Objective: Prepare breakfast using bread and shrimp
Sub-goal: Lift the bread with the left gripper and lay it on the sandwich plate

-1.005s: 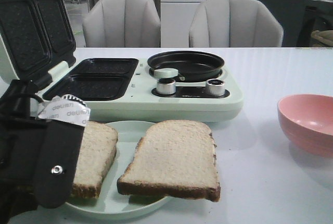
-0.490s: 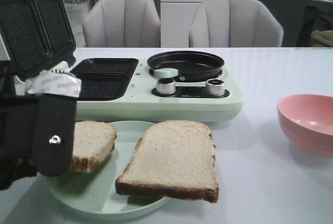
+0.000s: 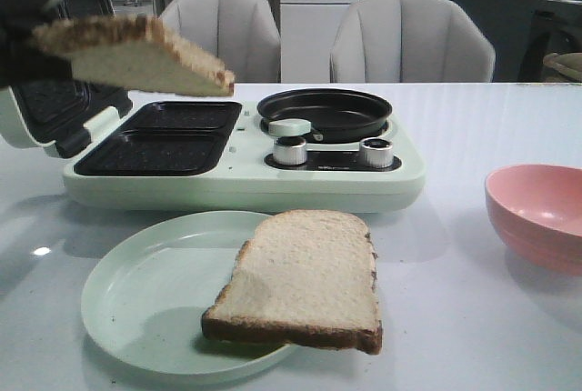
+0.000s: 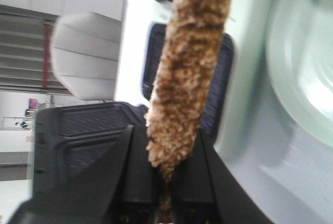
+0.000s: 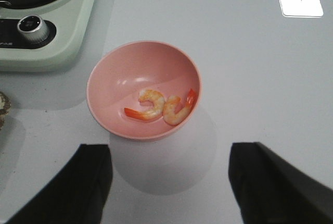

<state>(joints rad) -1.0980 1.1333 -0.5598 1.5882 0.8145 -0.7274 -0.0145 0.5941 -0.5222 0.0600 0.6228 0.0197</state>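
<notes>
The left jaws (image 4: pixel 165 182) are pinched on one crust edge of a bread slice (image 3: pixel 136 53), holding it in the air above the open sandwich maker (image 3: pixel 241 159), near its raised lid (image 3: pixel 55 91). The right jaws (image 5: pixel 169 182) are spread wide and hold nothing, hanging over the pink bowl (image 5: pixel 104 73).

The held slice juts out nearly level from the grip with only a slight droop, so it looks light and fairly stiff, but soft and crumbly at the crust; a hard squeeze would likely dent it. An edge grip at the crust seems the sensible hold. The second slice (image 3: pixel 305 277) lies on the pale green plate (image 3: pixel 136 291), one corner hanging past the rim, which offers a free edge to take.

The sandwich maker's two dark waffled wells (image 3: pixel 164 136) are bare, and its round black pan (image 3: pixel 325 111) looks empty too. The bowl, standing on the desk (image 3: pixel 473 318) beside the appliance, holds two shrimp (image 5: pixel 161 107), small, curled and probably slippery, lying touching at the bottom.
</notes>
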